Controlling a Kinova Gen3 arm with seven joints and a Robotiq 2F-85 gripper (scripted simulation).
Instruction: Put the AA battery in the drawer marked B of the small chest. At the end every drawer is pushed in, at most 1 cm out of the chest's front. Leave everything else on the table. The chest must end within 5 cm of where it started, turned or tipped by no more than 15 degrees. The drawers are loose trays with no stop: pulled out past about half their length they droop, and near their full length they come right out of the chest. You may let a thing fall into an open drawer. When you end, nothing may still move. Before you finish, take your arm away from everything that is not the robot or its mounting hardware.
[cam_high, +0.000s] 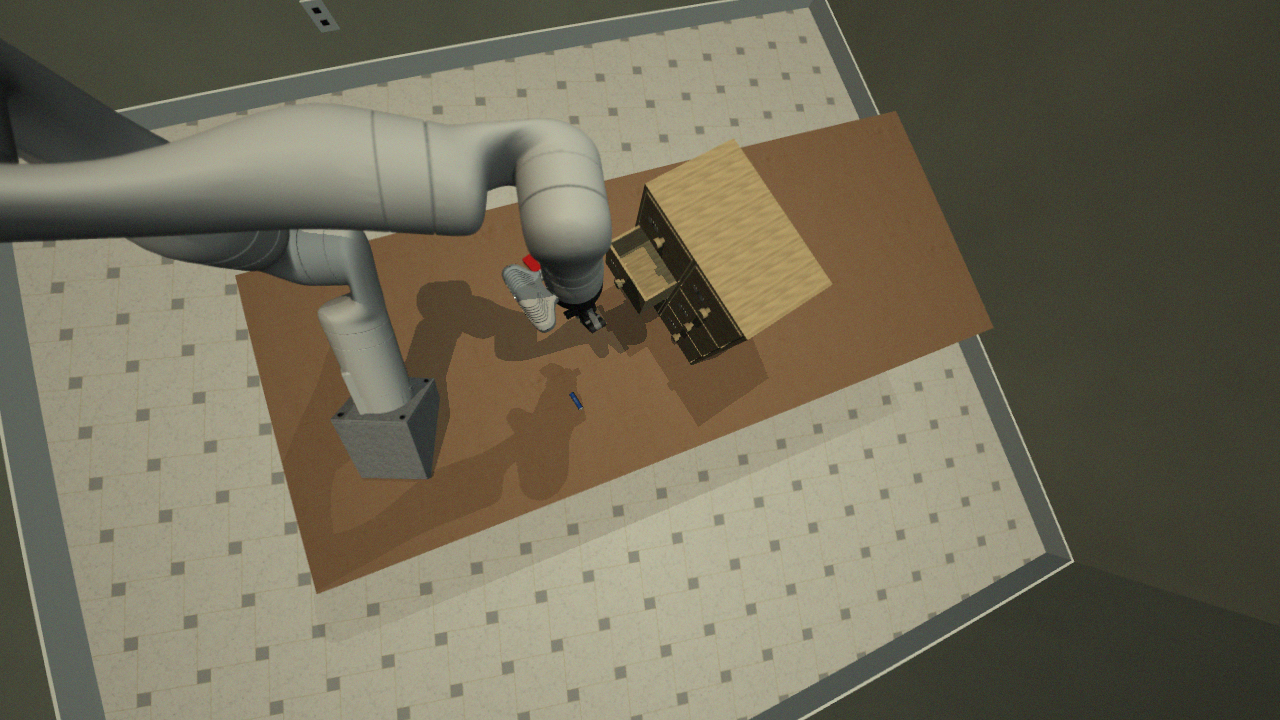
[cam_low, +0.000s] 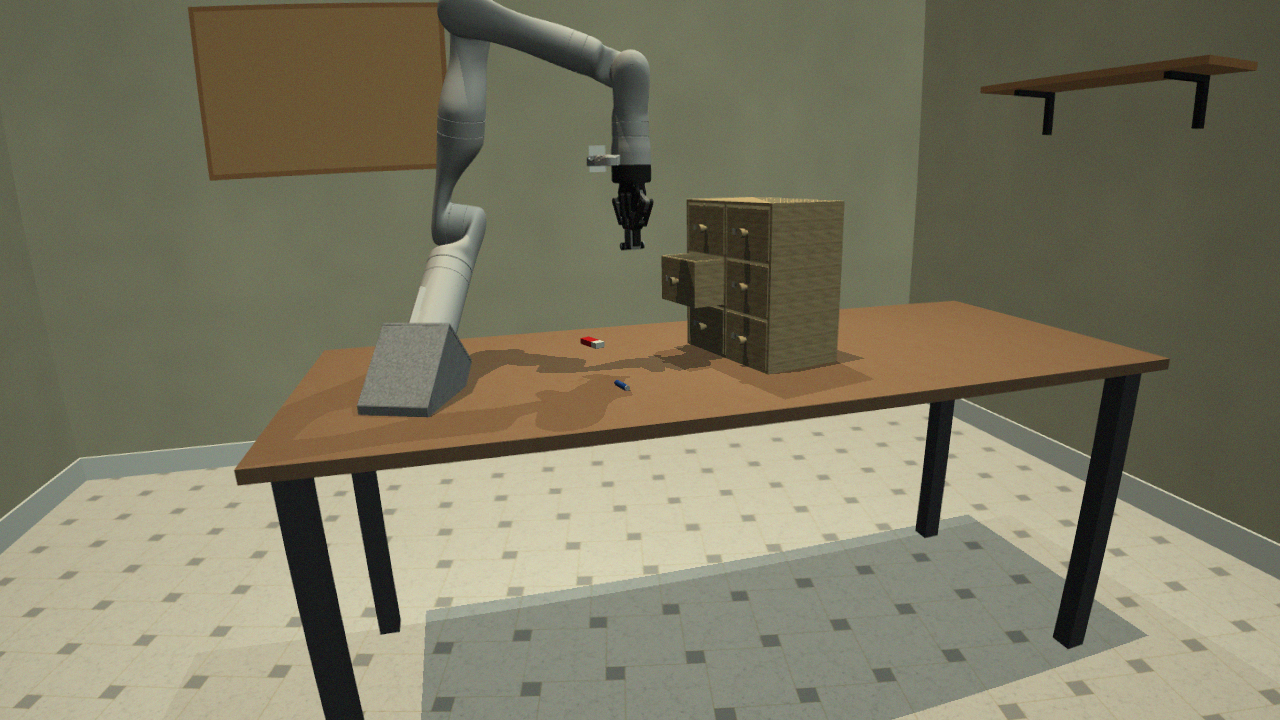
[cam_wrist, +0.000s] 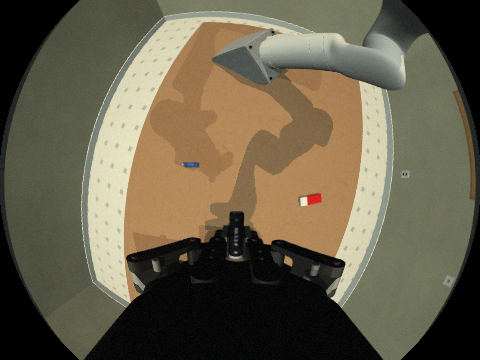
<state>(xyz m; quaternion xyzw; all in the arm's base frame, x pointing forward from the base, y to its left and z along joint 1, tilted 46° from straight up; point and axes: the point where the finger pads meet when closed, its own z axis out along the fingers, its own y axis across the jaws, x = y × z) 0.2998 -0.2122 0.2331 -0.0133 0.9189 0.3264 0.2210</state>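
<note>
The jaws are narrow, closed on the AA battery (cam_low: 628, 246) (cam_wrist: 236, 236), a dark cylinder with pale lettering, high above the table (cam_high: 483, 394) (cam_low: 939, 349) (cam_wrist: 280, 100) and to one side of the chest (cam_high: 738, 237) (cam_low: 805, 286). The chest's middle drawer (cam_high: 639, 300) (cam_low: 680, 279), in the column farther from the exterior view, stands pulled out, its letter too small to read. A blue cylinder (cam_high: 575, 401) (cam_low: 622, 385) (cam_wrist: 191, 164) and a red-and-white block (cam_high: 532, 262) (cam_low: 591, 342) (cam_wrist: 310, 200) lie well apart on the table.
</note>
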